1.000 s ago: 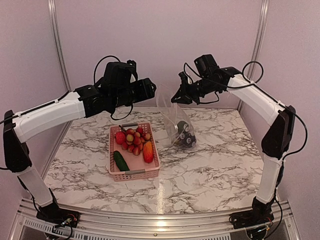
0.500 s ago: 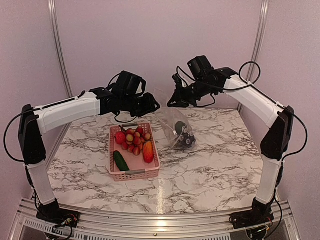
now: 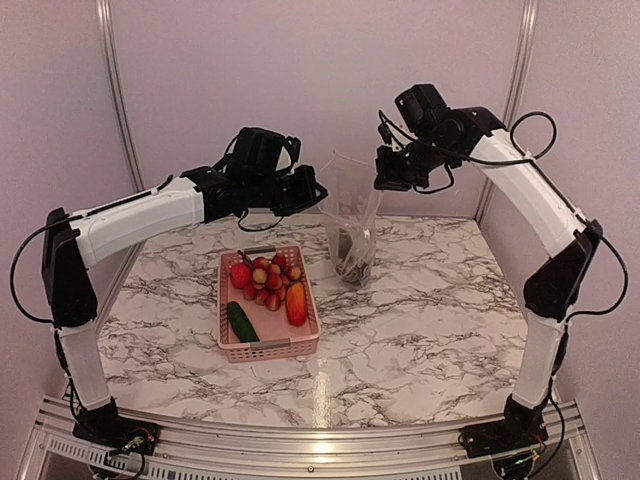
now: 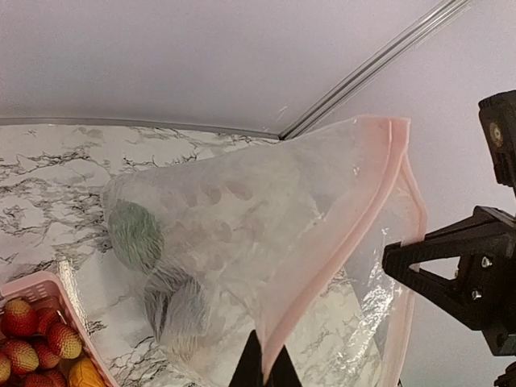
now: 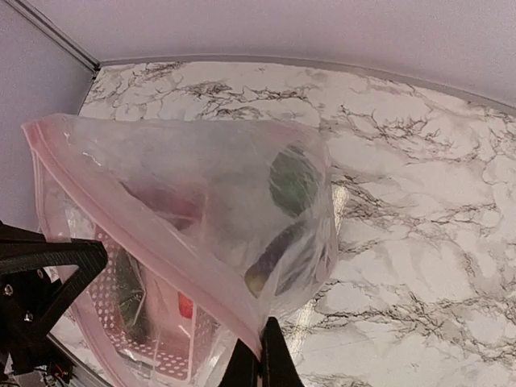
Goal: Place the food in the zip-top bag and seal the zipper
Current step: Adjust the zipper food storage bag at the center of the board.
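Note:
The clear zip-top bag (image 3: pixel 352 215) hangs upright over the table, stretched between both grippers. My left gripper (image 3: pixel 322 192) is shut on the left side of the open pale pink zipper (image 4: pixel 347 234), its fingertips (image 4: pixel 264 367) pinching the strip. My right gripper (image 3: pixel 383 170) is shut on the other side of the zipper (image 5: pixel 137 218), away from the bag's corners. Food lies in the bag's bottom: a green piece (image 5: pixel 294 179) and a purple eggplant (image 5: pixel 270 262). More food sits in the basket: a cucumber (image 3: pixel 242 322), an orange-red fruit (image 3: pixel 296 303) and small red balls (image 3: pixel 265 275).
The pink latticed basket (image 3: pixel 268 347) stands on the marble table, left of the bag and below the left arm. Metal frame posts (image 3: pixel 112 80) and pink walls close in the back and sides.
The left gripper closed on the bag's mouth strip. The right arm lifted the bag up and to the right, so it now hangs taut and upright instead of slumping on the table.

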You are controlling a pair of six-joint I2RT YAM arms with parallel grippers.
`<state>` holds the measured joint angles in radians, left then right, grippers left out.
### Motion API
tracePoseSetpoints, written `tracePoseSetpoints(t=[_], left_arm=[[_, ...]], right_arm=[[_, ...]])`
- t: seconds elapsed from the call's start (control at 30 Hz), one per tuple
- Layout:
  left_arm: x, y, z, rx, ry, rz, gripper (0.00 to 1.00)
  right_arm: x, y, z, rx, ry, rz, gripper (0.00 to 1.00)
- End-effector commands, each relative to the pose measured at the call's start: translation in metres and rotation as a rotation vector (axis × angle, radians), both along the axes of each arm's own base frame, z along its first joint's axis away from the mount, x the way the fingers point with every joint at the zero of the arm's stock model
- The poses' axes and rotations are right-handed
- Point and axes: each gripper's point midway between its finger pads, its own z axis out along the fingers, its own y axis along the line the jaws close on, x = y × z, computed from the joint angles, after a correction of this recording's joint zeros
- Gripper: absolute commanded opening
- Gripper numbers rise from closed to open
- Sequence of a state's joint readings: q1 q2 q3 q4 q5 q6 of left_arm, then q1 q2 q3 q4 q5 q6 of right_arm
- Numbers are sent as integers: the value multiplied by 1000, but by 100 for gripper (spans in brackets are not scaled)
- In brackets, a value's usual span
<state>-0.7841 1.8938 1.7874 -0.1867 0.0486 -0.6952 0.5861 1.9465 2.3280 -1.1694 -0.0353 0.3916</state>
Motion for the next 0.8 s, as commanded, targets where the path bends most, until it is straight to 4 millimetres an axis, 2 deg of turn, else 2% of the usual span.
tracePoseSetpoints(t=[0.0, 0.03, 0.1, 0.17, 0.3, 0.33, 0.37, 0.47, 0.57, 0.63, 0.77], left_arm=[[-5, -13, 7, -62, -6, -51, 0], [-4, -14, 7, -72, -2, -52, 2], [-3, -16, 14, -89, -13, -55, 16], [-2, -17, 29, -101, -54, -62, 39], [-3, 2, 66, -69, -191, -34, 72], [-3, 8, 69, -47, -214, -21, 93], [-4, 14, 71, -40, -220, -6, 98], [-8, 30, 67, -37, -202, 0, 99], [-8, 42, 52, -25, -131, 1, 99], [-9, 45, 46, -16, -122, -3, 99], [-10, 55, 32, 30, -119, 23, 99]], right_arm=[[-6, -2, -21, 23, 59, 1, 0], [-4, -1, -20, 35, 58, 3, 0], [3, -6, -10, 54, 38, -18, 0], [13, -26, 0, 63, 17, -66, 0], [26, -73, 25, 56, -63, -163, 0], [28, -81, 32, 57, -84, -176, 0], [30, -87, 37, 57, -100, -186, 0], [33, -88, 50, 66, -137, -185, 0], [34, -78, 47, 102, -125, -155, 0], [34, -68, 38, 108, -104, -128, 0], [25, -35, 0, 52, -52, -35, 0]])
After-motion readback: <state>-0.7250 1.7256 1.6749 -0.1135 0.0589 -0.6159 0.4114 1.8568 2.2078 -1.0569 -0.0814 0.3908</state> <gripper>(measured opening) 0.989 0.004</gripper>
